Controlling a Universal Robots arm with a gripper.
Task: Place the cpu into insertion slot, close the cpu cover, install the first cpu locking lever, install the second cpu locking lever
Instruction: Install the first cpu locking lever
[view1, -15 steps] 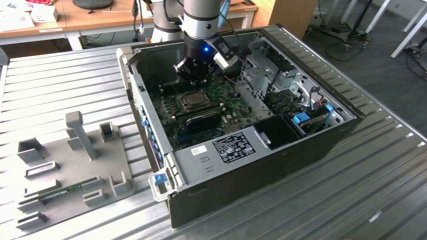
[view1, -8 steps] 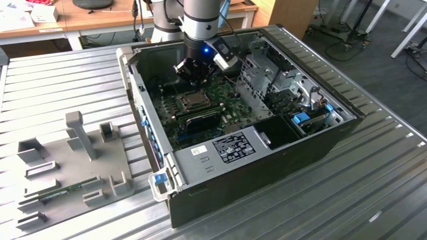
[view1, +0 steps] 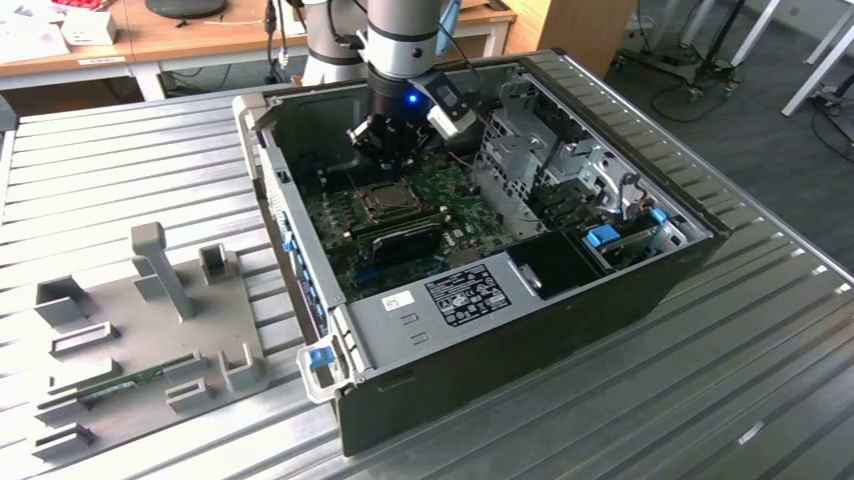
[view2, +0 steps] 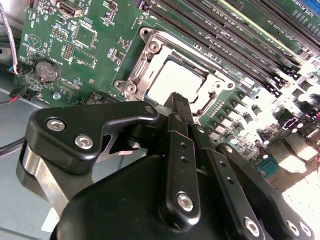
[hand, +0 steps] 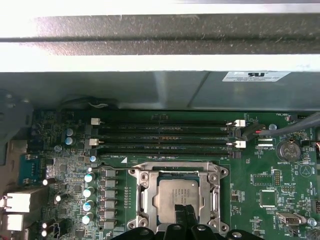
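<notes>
- Exterior view: an open computer case (view1: 561, 370) lies on its side on the ribbed metal table (view1: 120, 170). It holds a green circuit board (view1: 447, 190), with metal drive cages towards the exterior view's right.
- The insertion slot (view1: 364, 203) sits on that board with the cpu (view1: 390, 202) in it. The gripper (view1: 387, 150) hangs just above it, inside the case.
- On the table at the exterior view's left, well apart from the case, lies a grey fixture plate (view1: 160, 330) with upright blocks.
- Second wrist view: the cpu (view2: 172, 80) lies flat, metal top up, seen through the window of the cpu cover (view2: 150, 50), which lies down around it. The black fingers (view2: 172, 107) are pressed together, gripping nothing, with their tips over the cpu's near edge.
- A coin battery (view2: 45, 70) sits on the board beside the socket.
- First wrist view: the cpu (hand: 172, 197) is square, so it has no long axis. Its edges run parallel to the long memory slots (hand: 165, 135) near it.
- Whether the locking levers are latched, I cannot tell.
</notes>
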